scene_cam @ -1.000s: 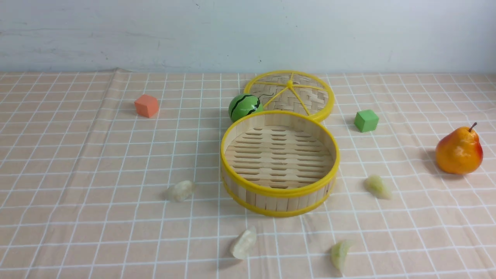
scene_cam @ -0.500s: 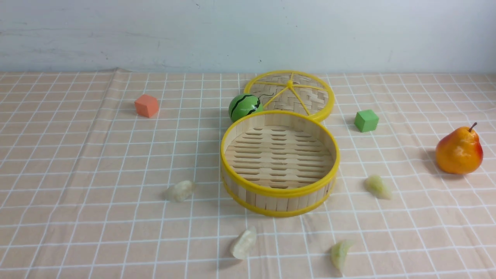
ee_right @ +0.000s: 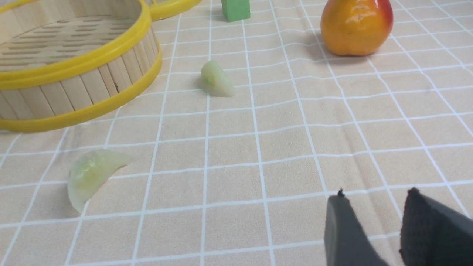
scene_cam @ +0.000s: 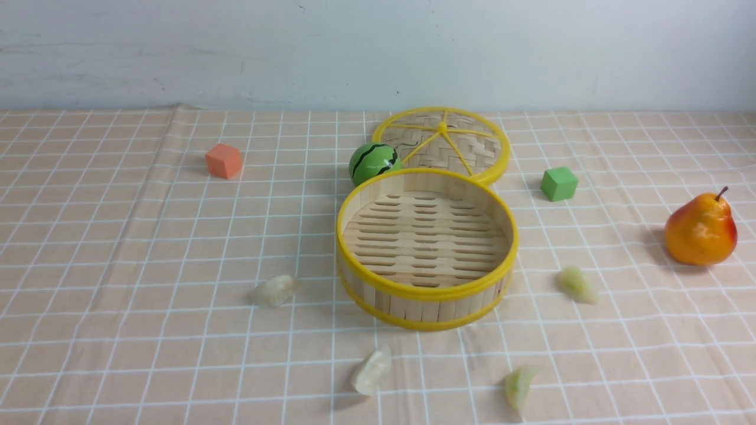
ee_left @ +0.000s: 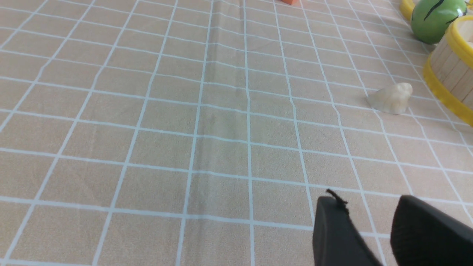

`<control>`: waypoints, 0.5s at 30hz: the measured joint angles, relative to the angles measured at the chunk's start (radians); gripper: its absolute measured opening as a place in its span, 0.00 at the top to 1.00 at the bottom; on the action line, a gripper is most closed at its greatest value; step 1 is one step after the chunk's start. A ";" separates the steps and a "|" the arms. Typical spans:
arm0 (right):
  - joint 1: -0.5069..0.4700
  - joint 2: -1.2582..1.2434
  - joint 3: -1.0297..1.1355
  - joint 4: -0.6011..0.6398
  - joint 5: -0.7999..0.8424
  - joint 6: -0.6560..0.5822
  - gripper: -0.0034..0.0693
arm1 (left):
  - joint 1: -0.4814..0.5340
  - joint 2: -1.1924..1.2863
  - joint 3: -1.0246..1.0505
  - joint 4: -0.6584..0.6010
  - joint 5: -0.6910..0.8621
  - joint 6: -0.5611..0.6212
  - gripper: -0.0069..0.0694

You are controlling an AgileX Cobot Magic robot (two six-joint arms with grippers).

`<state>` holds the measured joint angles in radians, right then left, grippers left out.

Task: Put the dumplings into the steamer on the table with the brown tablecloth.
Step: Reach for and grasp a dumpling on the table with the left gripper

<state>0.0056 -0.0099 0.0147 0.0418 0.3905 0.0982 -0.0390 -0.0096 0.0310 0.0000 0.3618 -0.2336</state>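
The steamer (scene_cam: pixel 426 292) stands empty in the middle of the brown tablecloth (scene_cam: pixel 118 236). Two cream dumplings lie to its left (scene_cam: pixel 273 291) and near front (scene_cam: pixel 372 370). Two green dumplings lie to its right (scene_cam: pixel 576 284) and near front right (scene_cam: pixel 520 385). Neither gripper shows in the front view. My left gripper (ee_left: pixel 369 201) is open and empty over bare cloth, well short of the left cream dumpling (ee_left: pixel 391 99) and the steamer (ee_left: pixel 449 74). My right gripper (ee_right: pixel 376 195) is open and empty, short of the two green dumplings (ee_right: pixel 215 79) (ee_right: pixel 90 173) and the steamer (ee_right: pixel 74 88).
The flat woven lid (scene_cam: pixel 442 144) and a toy watermelon ball (scene_cam: pixel 373 163) sit just behind the steamer. An orange cube (scene_cam: pixel 224 160) is at the back left, a green cube (scene_cam: pixel 558 183) at the back right, and a pear (scene_cam: pixel 700 229) at the far right.
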 joint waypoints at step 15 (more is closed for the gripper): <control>0.000 0.000 0.000 0.032 0.000 0.000 0.62 | 0.000 0.000 0.000 -0.016 0.000 -0.005 0.60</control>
<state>0.0056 -0.0099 0.0147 0.0739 0.3905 0.0982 -0.0390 -0.0096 0.0310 -0.0159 0.3618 -0.2384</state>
